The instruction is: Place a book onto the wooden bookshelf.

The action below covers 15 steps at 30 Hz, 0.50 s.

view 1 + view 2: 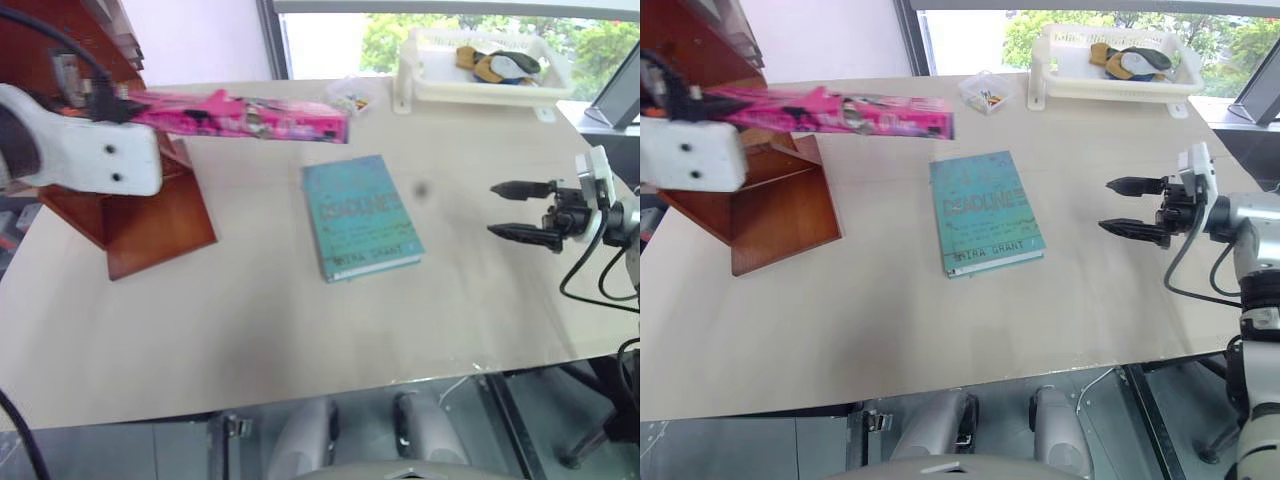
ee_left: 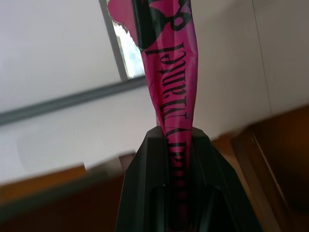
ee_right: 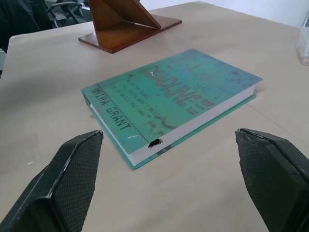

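Observation:
The pink book [image 1: 240,115] hangs level in the air at the upper left, one end clamped in my left gripper [image 1: 110,105], which is shut on it. In the left wrist view the black fingers [image 2: 145,183] pinch its pink cover [image 2: 176,72]. The book's held end is over the slanted base of the wooden bookshelf [image 1: 150,225], which stands at the table's far left. My right gripper [image 1: 520,210] hovers open at the right, pointing toward the teal book [image 3: 174,96] and apart from it.
The teal book [image 1: 360,215] lies flat mid-table on the pale tabletop [image 1: 250,320]. A white basket [image 1: 480,65] with a few items sits at the back right. A small clear box [image 1: 350,97] stands beside it. The table's front edge runs close below.

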Each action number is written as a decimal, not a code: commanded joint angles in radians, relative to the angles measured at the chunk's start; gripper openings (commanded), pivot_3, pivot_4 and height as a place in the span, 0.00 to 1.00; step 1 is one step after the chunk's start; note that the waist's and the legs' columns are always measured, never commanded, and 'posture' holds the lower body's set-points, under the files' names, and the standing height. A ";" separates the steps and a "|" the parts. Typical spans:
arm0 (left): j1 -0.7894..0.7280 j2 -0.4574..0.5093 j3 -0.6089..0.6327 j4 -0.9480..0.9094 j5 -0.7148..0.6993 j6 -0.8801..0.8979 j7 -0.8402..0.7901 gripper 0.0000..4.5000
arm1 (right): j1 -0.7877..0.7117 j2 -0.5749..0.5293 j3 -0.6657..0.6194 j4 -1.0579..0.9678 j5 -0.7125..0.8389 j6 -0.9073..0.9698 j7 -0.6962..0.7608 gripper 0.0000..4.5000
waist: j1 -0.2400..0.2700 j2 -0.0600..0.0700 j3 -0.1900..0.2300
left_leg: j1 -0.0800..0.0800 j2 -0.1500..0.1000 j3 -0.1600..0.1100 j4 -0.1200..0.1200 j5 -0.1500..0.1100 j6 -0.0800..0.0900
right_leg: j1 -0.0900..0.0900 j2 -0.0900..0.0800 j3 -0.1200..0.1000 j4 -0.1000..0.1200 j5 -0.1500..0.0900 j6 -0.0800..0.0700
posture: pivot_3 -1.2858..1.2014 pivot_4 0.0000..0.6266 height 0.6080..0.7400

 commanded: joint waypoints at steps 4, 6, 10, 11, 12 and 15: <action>0.152 -0.047 0.257 -0.003 0.015 0.007 -0.033 0.01 | -0.077 -0.001 0.004 0.039 0.036 -0.030 0.057 1.00 | -0.003 0.002 0.001 | 0.001 0.000 0.001 0.000 0.000 0.000 | 0.000 0.000 0.001 0.000 0.000 0.000 | 0.52 0.24 1.00; 0.198 -0.065 0.295 -0.005 0.002 0.037 -0.054 0.01 | -0.084 -0.003 0.006 0.041 0.048 -0.025 0.057 1.00 | -0.003 0.002 0.001 | 0.001 0.001 0.000 0.000 0.000 0.000 | 0.000 0.000 0.001 0.000 0.000 0.000 | 0.52 0.24 1.00; 0.264 -0.077 0.346 -0.012 -0.021 0.094 -0.096 0.01 | -0.099 -0.013 -0.006 0.033 0.102 0.012 0.057 1.00 | -0.001 0.002 0.001 | 0.000 0.001 0.000 0.000 0.000 0.000 | 0.000 -0.001 0.000 0.000 0.000 0.000 | 0.52 0.24 1.00; 0.279 -0.072 0.357 -0.005 -0.018 0.090 -0.098 0.01 | -0.101 -0.016 -0.008 0.029 0.117 0.024 0.057 1.00 | -0.002 0.002 0.001 | 0.000 0.001 0.001 0.000 0.000 0.000 | 0.000 -0.001 0.000 0.000 0.000 0.000 | 0.52 0.24 1.00; 0.290 -0.069 0.366 0.004 -0.018 0.088 -0.099 0.01 | -0.103 -0.019 -0.008 0.024 0.131 0.034 0.057 1.00 | -0.002 0.002 0.001 | 0.000 0.000 0.001 0.000 0.000 0.000 | 0.000 -0.001 0.000 0.000 0.000 0.000 | 0.52 0.24 1.00; 0.326 -0.058 0.392 0.044 -0.009 0.071 -0.105 0.01 | -0.096 -0.028 -0.003 0.001 0.175 0.063 0.057 1.00 | -0.003 0.002 0.001 | 0.001 0.000 0.001 -0.001 0.000 0.000 | 0.000 -0.003 0.001 0.000 0.000 0.000 | 0.52 0.24 1.00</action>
